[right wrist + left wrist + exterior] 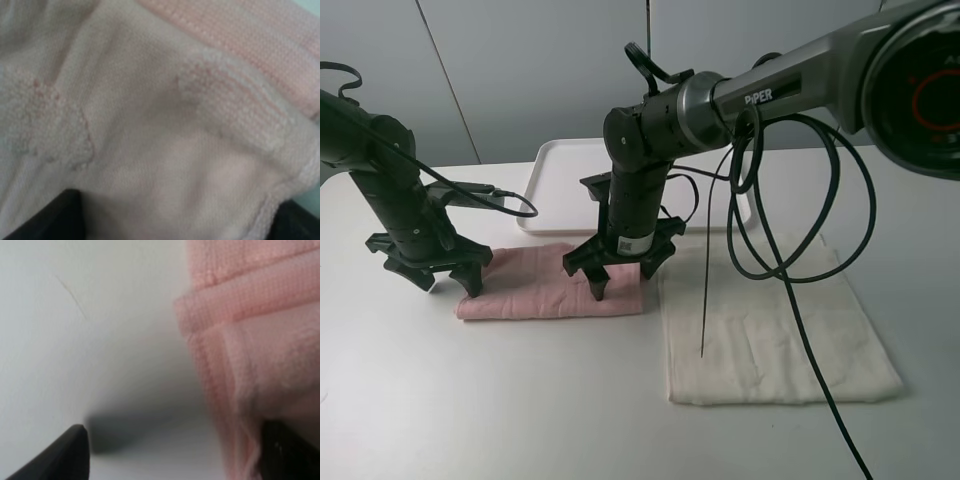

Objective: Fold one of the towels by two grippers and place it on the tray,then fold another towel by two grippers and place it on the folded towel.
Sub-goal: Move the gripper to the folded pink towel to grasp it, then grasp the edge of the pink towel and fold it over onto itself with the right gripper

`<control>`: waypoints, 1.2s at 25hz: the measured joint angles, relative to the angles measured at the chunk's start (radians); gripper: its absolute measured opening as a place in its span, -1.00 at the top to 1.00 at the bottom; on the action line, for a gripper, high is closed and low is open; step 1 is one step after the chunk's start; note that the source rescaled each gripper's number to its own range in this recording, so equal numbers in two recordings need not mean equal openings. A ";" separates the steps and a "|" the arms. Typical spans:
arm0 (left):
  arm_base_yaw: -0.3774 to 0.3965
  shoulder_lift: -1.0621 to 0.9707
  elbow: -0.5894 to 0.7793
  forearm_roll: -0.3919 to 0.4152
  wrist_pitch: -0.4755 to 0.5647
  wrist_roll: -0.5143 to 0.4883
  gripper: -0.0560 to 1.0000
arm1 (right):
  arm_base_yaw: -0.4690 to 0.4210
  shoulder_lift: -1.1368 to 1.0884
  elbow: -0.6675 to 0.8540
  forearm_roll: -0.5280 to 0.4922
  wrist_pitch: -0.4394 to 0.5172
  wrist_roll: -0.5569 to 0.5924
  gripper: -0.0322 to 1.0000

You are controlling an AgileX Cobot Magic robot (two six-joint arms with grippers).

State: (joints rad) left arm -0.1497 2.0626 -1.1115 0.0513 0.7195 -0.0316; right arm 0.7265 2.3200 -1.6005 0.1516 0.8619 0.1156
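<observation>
Though the right arm hides part of its near rim, the flat white plastic tray (558,188) sits at twelve o'clock of the pale pink cloth towel (535,292). That towel is folded into a strip on the white table (470,400). The cream-white cloth towel (780,340) lies flat at four o'clock.

The left gripper (450,285) straddles the strip's nine o'clock end, and the right gripper (623,283) its three o'clock end.

Left wrist: the gripper (180,455) is spread wide and holds nothing, one finger (65,455) over bare table (75,340), the other at the towel's (250,340) layered hem.

Right wrist, blurred: the gripper (175,220) stands apart with pink cloth (175,150) between its jaws, not clamped.
</observation>
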 joint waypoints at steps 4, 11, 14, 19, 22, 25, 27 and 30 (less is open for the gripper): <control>0.000 0.000 0.002 0.002 -0.002 -0.002 -0.80 | 0.000 0.007 0.000 0.024 -0.004 -0.017 0.12; 0.000 0.000 0.002 0.002 -0.002 -0.002 -0.80 | 0.002 0.011 0.000 0.067 -0.019 -0.033 0.84; 0.000 0.000 0.002 0.004 -0.002 -0.002 -0.80 | 0.002 0.008 0.000 0.067 -0.019 -0.039 0.84; 0.000 0.000 0.004 0.004 -0.004 -0.002 -0.80 | 0.002 -0.015 0.003 0.069 -0.018 -0.064 0.84; 0.000 0.000 0.004 0.004 -0.004 -0.004 -0.80 | 0.002 -0.050 0.003 0.078 -0.006 -0.087 0.84; 0.000 0.000 0.004 0.004 -0.004 -0.006 -0.80 | 0.002 -0.088 0.003 0.121 -0.002 -0.116 0.84; 0.000 0.000 0.004 0.005 -0.004 -0.010 -0.80 | 0.002 -0.099 0.003 0.167 -0.002 -0.145 0.84; 0.000 0.000 0.004 0.005 -0.004 -0.010 -0.80 | 0.002 -0.100 0.003 0.270 -0.015 -0.201 0.84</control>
State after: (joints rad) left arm -0.1497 2.0622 -1.1077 0.0561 0.7155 -0.0421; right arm 0.7283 2.2200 -1.5971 0.4216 0.8473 -0.0852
